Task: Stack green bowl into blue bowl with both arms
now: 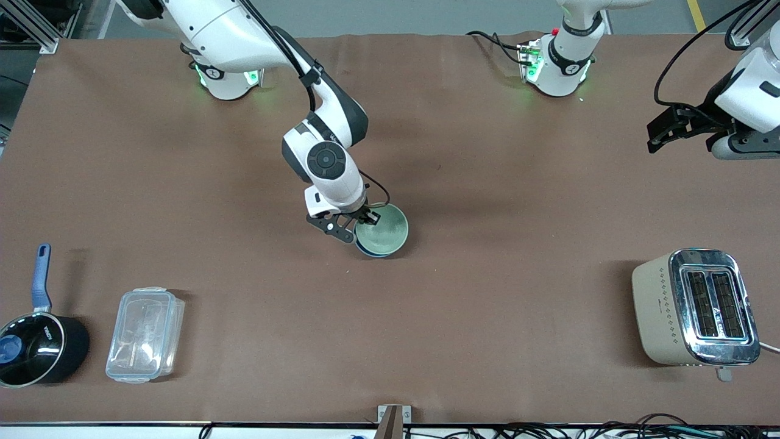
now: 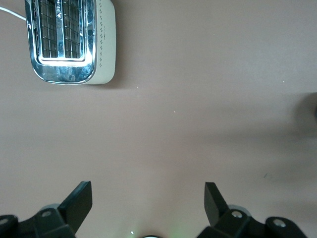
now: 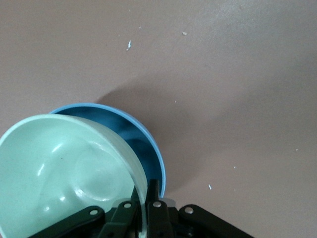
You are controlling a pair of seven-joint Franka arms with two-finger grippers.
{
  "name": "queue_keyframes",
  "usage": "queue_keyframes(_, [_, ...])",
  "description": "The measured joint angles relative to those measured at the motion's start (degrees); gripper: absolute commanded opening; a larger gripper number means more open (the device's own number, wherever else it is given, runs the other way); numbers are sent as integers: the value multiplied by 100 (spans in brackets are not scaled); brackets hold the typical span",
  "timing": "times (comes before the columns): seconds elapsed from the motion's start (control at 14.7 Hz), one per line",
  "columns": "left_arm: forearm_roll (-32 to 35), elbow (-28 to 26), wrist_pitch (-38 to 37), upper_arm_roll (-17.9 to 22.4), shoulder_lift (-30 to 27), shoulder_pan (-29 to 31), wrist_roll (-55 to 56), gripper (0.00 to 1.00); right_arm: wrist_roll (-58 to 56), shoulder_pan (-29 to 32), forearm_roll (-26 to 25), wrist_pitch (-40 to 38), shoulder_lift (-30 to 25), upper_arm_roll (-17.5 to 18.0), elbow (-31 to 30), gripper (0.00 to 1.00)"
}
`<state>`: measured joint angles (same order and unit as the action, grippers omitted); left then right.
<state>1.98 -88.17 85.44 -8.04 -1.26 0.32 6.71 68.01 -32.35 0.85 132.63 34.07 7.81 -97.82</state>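
The pale mint-green bowl (image 1: pixel 384 228) sits tilted inside the blue bowl (image 1: pixel 373 250) at the middle of the table. In the right wrist view the green bowl (image 3: pixel 64 168) leans in the blue bowl (image 3: pixel 143 144), whose rim shows beside it. My right gripper (image 1: pixel 364 221) is shut on the green bowl's rim, one finger inside and one outside (image 3: pixel 146 198). My left gripper (image 1: pixel 661 131) is open and empty, held up over the left arm's end of the table; its fingers (image 2: pixel 79 201) show over bare mat.
A cream and chrome toaster (image 1: pixel 694 308) stands near the front at the left arm's end, also in the left wrist view (image 2: pixel 69 39). A clear plastic lidded box (image 1: pixel 145 334) and a black saucepan with a blue handle (image 1: pixel 36 341) sit at the right arm's end.
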Motion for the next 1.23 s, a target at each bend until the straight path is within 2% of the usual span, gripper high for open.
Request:
queue_keyframes(0.14, [0, -9, 4, 10, 0, 3, 0, 100, 0, 1, -38, 0, 30, -12, 0, 6])
queue_keyframes(0.2, [0, -12, 11, 11, 0, 4, 0, 100, 2, 1, -67, 0, 48, -12, 0, 16])
queue_keyframes(0.27, [0, -14, 22, 11, 0, 5, 0, 100, 3, 1, -85, 0, 65, -12, 0, 49])
queue_keyframes(0.34, [0, -15, 29, 12, 0, 5, 0, 100, 3, 1, -90, 0, 75, -13, 0, 89])
queue_keyframes(0.41, [0, -18, 43, 12, -1, 5, 0, 100, 3, 1, -91, -1, 79, -12, 0, 100])
queue_keyframes(0.61, [0, -79, 149, 12, 0, 4, 0, 100, 3, 10, -98, -13, 67, -20, 66, 100])
queue_keyframes(0.75, [-1, -106, 183, 11, -1, -1, 0, 100, -16, 116, -199, -364, -87, -56, 257, 100])
queue_keyframes(0.95, [-1, -114, 198, 11, -4, -4, -1, 100, -644, 586, -708, -1903, -760, -72, 705, 100])
queue_keyframes(1.09, [-1, -114, 203, 11, -9, -5, -13, 100, -1443, 1049, -785, -2842, -1308, -83, 976, 100])
queue_keyframes(1.23, [-1, -115, 204, 12, -11, -2, -161, 100, -2410, 1638, -801, -3415, -1826, -95, 1128, 100])
